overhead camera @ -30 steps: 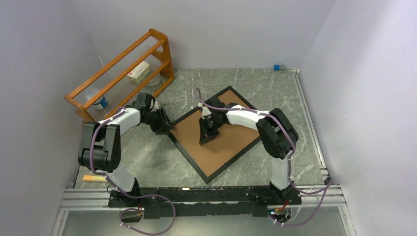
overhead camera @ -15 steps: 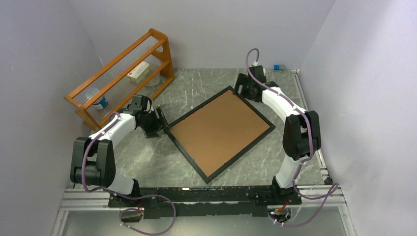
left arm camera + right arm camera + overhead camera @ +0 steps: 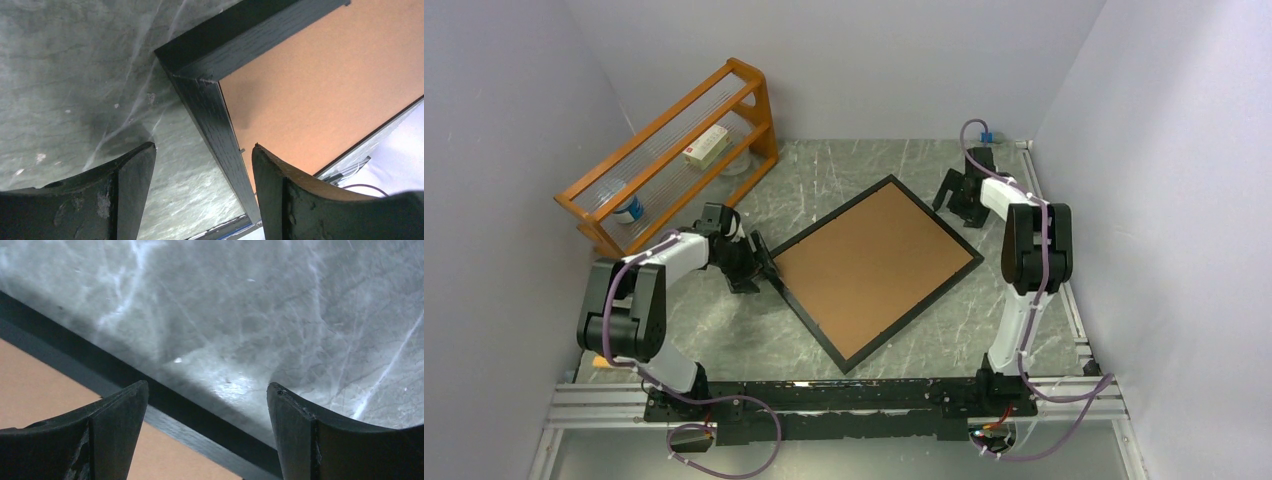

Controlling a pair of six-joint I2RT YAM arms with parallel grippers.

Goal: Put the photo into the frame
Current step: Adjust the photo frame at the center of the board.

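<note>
left end effector (image 3: 202,150) gapes astride the frame (image 3: 235,52) corner, seemingly untouching.

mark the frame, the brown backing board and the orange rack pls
frame (image 3: 207,125): left wrist view, black border just below its corner.
brown backing board (image 3: 874,258): top view, middle of the board.
orange rack (image 3: 652,128): top view, its top rail.

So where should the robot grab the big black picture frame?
Probably grip the black rectangular picture frame by its thin rim near the left corner, coming from the left. It lies flat, so only that raised edge gives any purchase, and the open left gripper sits astride it.
</note>
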